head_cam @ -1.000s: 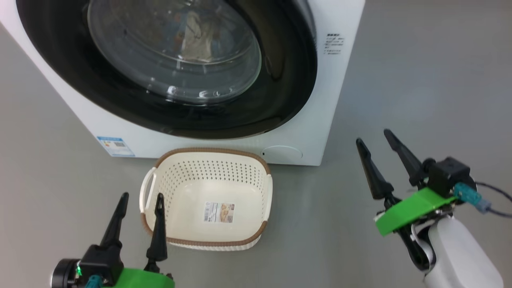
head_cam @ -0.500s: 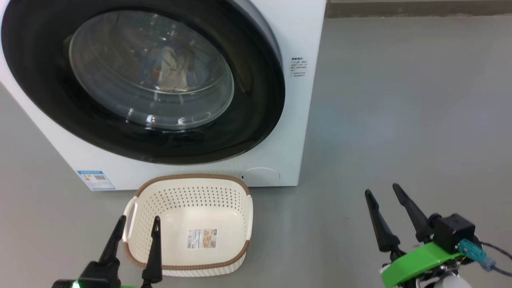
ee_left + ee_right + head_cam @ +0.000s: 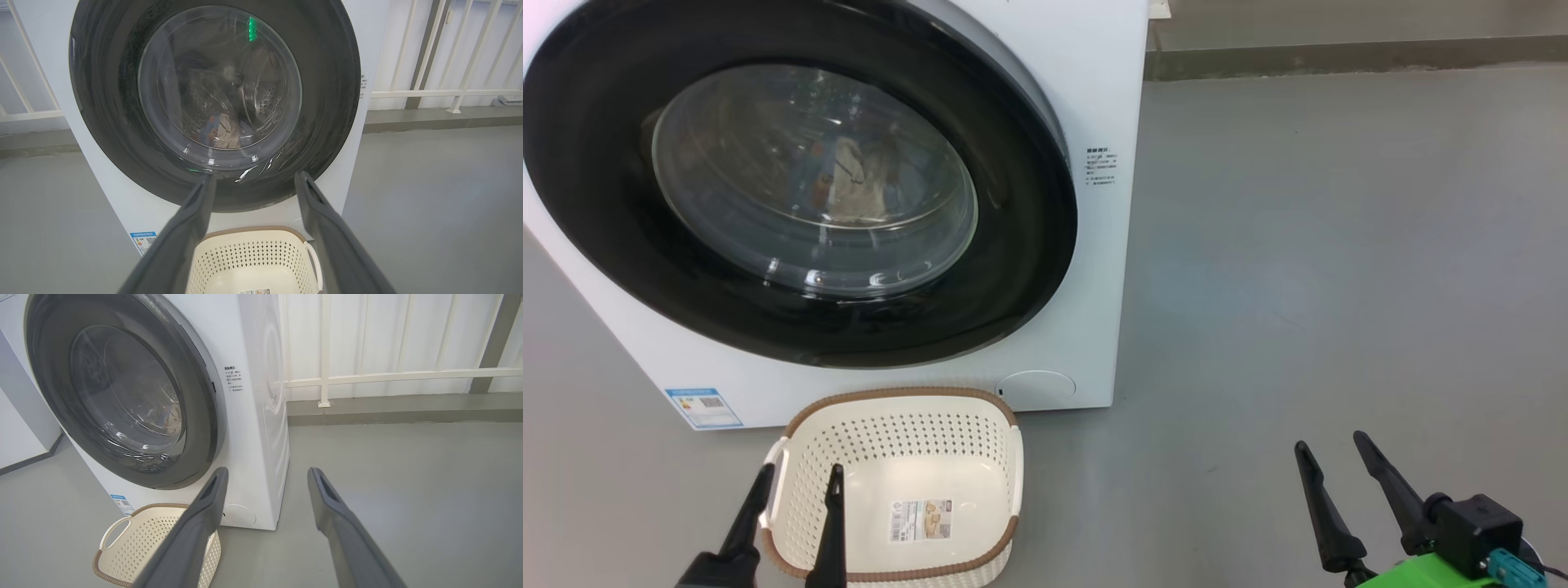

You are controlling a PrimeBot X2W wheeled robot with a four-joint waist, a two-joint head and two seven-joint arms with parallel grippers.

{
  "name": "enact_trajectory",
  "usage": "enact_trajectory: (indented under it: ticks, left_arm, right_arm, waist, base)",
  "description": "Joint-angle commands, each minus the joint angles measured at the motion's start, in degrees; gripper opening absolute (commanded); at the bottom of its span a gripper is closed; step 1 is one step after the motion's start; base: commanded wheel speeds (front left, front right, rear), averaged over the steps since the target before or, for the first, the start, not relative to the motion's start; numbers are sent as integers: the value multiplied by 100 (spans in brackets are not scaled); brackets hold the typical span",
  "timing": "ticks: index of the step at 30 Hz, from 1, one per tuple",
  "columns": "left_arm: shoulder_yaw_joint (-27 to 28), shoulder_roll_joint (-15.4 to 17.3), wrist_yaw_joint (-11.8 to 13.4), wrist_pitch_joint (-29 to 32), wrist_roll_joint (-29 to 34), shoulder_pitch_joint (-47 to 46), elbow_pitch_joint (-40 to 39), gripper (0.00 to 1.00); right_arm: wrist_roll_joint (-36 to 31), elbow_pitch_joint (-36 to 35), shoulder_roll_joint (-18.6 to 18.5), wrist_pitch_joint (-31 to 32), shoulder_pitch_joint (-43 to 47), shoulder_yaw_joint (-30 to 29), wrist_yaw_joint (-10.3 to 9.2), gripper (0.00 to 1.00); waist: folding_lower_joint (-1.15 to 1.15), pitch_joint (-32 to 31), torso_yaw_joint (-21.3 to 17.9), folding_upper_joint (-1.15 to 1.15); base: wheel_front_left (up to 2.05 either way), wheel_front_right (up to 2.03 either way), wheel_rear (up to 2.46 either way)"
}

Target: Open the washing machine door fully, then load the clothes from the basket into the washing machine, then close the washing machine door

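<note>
Low over the grey floor [image 3: 1339, 245]: my left gripper [image 3: 801, 469] and right gripper [image 3: 1331, 441] both spread wide, holding nothing. Perforated cream basket [image 3: 890, 394], brown woven-look rim, sticker [image 3: 920, 519] unreadable. Beyond it, the white washing machine [image 3: 1111, 286]; glossy black door [image 3: 1029, 245] shut, clothes [image 3: 849, 192] behind bulging glass. Blue-white label [image 3: 704, 407], print too small.

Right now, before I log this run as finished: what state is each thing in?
door: shut
clothes: inside the washer, behind the door
basket: empty, upright
left gripper: open, holding nothing
right gripper: open, holding nothing
</note>
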Motion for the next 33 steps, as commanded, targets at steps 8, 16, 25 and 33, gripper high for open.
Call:
enact_trajectory:
  ticks: [8,16,25,33]
  left_arm:
    - [252,145,132,3,-82,-14,-234,100]
    - [244,160,174,6,-105,15,-271,100]
    - [239,178,214,-10,-141,14,-276,100]
    - [223,171,256,-49,-163,-7,-261,100]
  right_arm:
    - [-127,-469,68,150,184,-31,-31,100]
    - [-140,-526,97,187,218,-18,-31,100]
    - [-147,-537,116,208,224,-7,-31,100]
    - [-146,-540,122,226,228,3,-31,100]
  waist:
    - [0,-29,-13,0]
    - [0,-22,-12,0]
    - [0,-26,-22,0]
    - [0,-16,-7,0]
  base:
    - [0,0,0]
    - [0,0,0]
    - [0,0,0]
    - [0,0,0]
